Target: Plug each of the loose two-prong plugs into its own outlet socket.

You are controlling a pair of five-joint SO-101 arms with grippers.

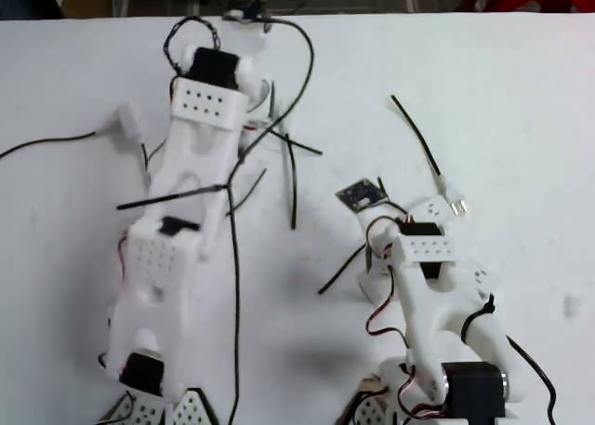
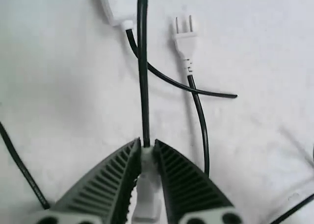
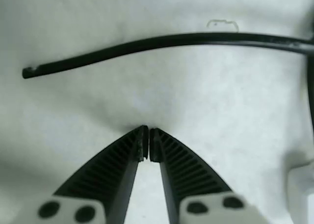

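Closest in the left wrist view, the left gripper (image 2: 145, 144) has its ribbed, grey wedge-shaped fingers (image 2: 110, 185) clamped on a smooth white plug body (image 2: 146, 197). Its glossy black cord (image 2: 143, 62) runs straight away over the matte white table (image 2: 59, 87). Farther off lies a loose two-prong plug (image 2: 184, 37) of moulded white plastic, its flat metal prongs pointing away. Near it is a white outlet socket (image 2: 114, 1) with dark slots showing. In the right wrist view the right gripper (image 3: 148, 136) is pinched together on nothing, and a cut black cord end (image 3: 29, 72) lies beyond it. From above, a second loose plug (image 1: 454, 205) rests just past the right arm (image 1: 423, 258), while the left arm (image 1: 181, 192) stretches farther up the table
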